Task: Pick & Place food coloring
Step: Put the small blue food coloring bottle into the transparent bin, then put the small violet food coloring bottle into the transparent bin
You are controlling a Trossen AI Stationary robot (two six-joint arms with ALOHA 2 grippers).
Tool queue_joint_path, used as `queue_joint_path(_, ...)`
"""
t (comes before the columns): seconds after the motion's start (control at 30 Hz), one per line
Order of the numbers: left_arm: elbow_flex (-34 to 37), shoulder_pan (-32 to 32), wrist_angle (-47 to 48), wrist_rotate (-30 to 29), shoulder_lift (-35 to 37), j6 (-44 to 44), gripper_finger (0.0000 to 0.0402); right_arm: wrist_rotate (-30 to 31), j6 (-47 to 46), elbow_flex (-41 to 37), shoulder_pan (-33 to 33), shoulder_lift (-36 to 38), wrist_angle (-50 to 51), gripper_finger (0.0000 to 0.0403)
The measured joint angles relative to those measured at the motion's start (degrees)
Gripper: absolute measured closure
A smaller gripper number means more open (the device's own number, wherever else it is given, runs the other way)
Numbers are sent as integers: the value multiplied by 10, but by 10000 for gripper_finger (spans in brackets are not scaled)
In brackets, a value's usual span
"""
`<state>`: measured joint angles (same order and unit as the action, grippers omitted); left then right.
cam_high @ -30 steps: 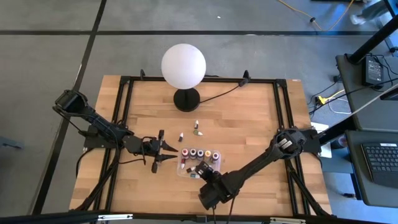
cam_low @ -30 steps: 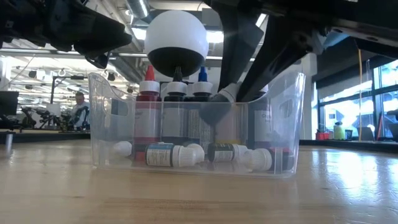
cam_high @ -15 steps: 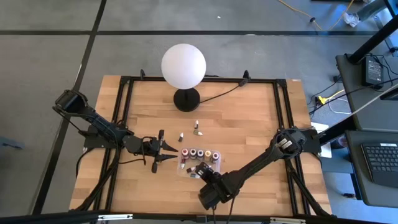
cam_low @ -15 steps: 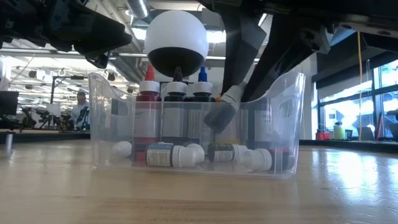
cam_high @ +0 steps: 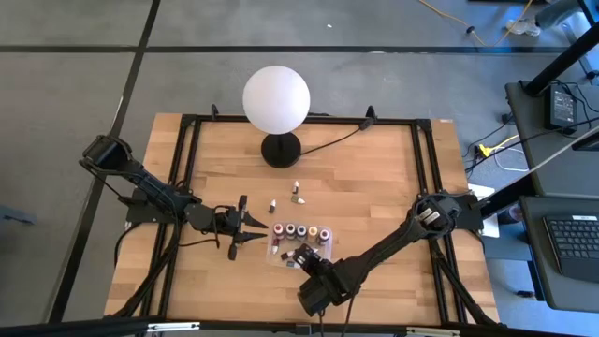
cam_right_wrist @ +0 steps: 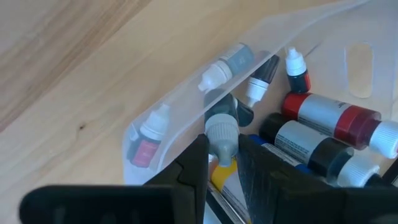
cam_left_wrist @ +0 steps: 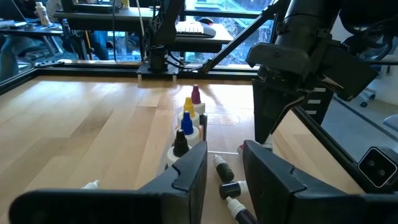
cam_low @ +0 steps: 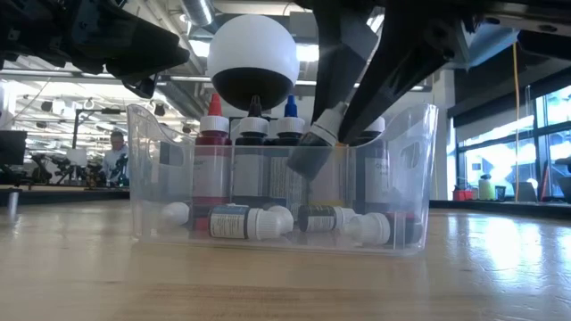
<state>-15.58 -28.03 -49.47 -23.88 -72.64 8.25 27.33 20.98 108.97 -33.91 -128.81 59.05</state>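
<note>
Open-plan lab or workshop: framed wooden worktop [cam_high: 374, 178], concrete floor [cam_high: 75, 84], neighbouring desks with keyboard [cam_high: 571, 245], floor cables [cam_high: 487, 37].

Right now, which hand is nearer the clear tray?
Right. The right hand reaches into the clear tray, shut on a bottle; the left hand waits beside it, outside.

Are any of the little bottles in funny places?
Yes. Three food coloring bottles lie out on the table, away from the clear tray. In the tray, several lie on their sides under the standing ones. The right gripper pinches one by its cap, tilted.
</note>
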Motion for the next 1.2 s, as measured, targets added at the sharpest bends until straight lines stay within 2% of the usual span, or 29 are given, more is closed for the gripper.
queue_joint_path(0.4, 0, 0, 0, 0, 0, 0, 303, -34, -27, -6, 18, 0, -6, 318)
queue_joint_path(0.67, 0, 0, 0, 0, 0, 0, 300, -34, -27, -6, 19, 0, -6, 269)
queue_joint_path(0.83, 0, 0, 0, 0, 0, 1, 303, 36, -48, 6, 13, 2, 42, 252)
queue_joint_path(1.1, 0, 0, 0, 1, 0, 0, 300, 52, -198, 17, -36, 100, 107, 251)
queue_joint_path(1.2, 0, 0, 0, 0, 0, -9, 302, 58, -237, -2, -61, 149, 110, 251)
